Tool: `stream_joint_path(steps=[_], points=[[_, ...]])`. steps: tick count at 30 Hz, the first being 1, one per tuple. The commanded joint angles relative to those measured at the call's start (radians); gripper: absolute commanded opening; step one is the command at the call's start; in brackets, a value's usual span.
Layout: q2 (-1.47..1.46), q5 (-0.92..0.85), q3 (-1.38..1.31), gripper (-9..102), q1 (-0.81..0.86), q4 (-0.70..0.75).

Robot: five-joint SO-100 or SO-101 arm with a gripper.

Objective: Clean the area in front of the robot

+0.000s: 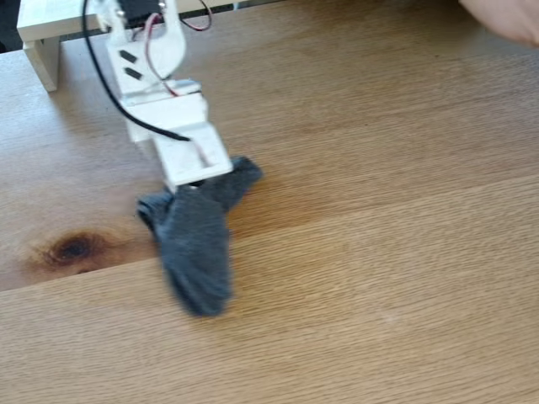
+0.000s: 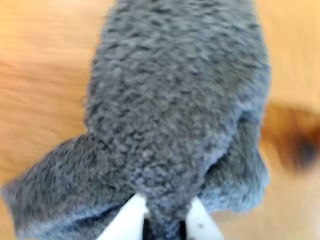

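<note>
Pinched between the white fingertips [image 2: 131, 220] of the robot's [image 1: 160, 93] hand [image 2: 162, 222], a grey knitted cloth [image 2: 175, 115] hangs bunched over the oak desk [image 1: 387, 252] near its dark knot [image 1: 74, 248], seemingly to clear the desk.

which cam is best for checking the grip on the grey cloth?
Wrist view: the grey cloth is pinched between the white fingertips of the gripper. In the fixed view the arm covers the jaws, with the cloth hanging over the wood surface.
</note>
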Motion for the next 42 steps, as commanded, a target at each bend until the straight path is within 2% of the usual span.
stream_joint_path(steps=[1,10,15,18,21,24,28,32,34,38,40,42], points=[[-0.069,-0.054,-0.034,0,0.011,-0.201],[-0.212,-0.201,-0.035,0,0.285,-0.38],[-0.196,-0.21,-0.035,0,0.431,-0.356],[-0.121,-0.172,-0.023,0,0.491,-0.267],[0.049,-0.104,-0.023,0,0.52,-0.098],[0.261,-0.072,-0.034,0,0.534,0.121],[0.485,-0.123,-0.025,0,0.568,0.417],[0.595,-0.155,-0.02,0,0.664,0.752],[0.615,-0.178,-0.018,0,0.742,0.865],[0.615,-0.259,-0.017,0,0.884,0.986],[0.597,-0.295,0.005,0,0.936,0.953],[0.569,-0.328,0.052,0,0.977,0.845]])
